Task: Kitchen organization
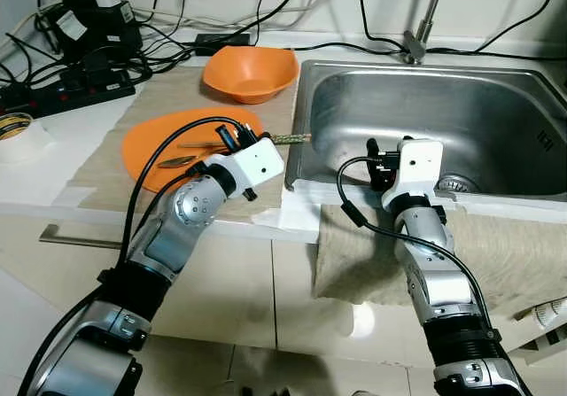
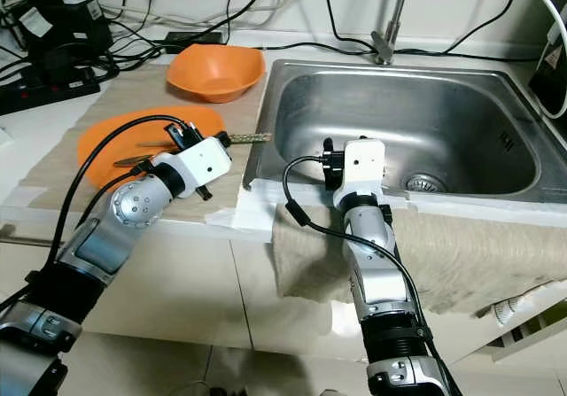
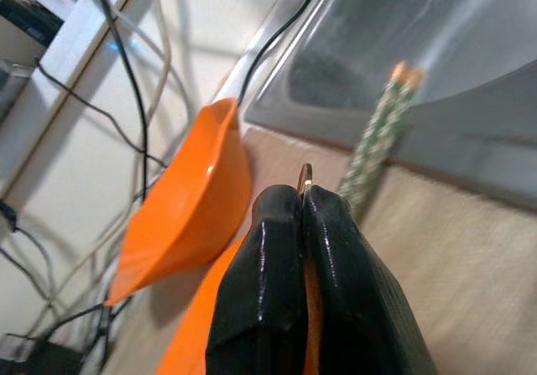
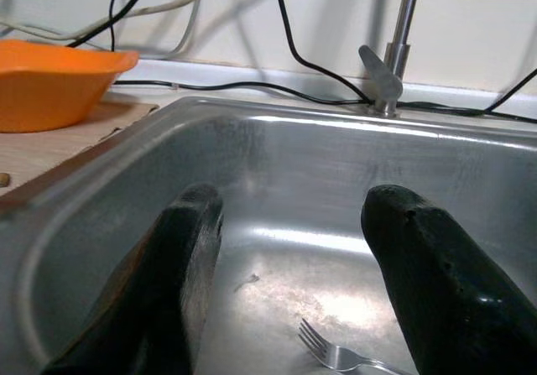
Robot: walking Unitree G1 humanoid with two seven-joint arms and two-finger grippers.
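Care matters here: my left gripper (image 3: pixel 304 216) is pinched on a thin metal utensil (image 3: pixel 304 174) just above the orange plate (image 1: pixel 146 143), beside the speckled stick (image 1: pixel 291 137) at the sink (image 1: pixel 532 77) edge, so I should lift straight and slowly to avoid dragging the plate. My right gripper (image 4: pixel 289 249) hangs spread over the basin; its wrist view reveals a fork (image 4: pixel 336 354) on the sink floor, hidden from the head views by my arm.

Kitchen: steel sink (image 1: pixel 496 121), tap (image 1: pixel 425 19), counter (image 1: pixel 106 112)
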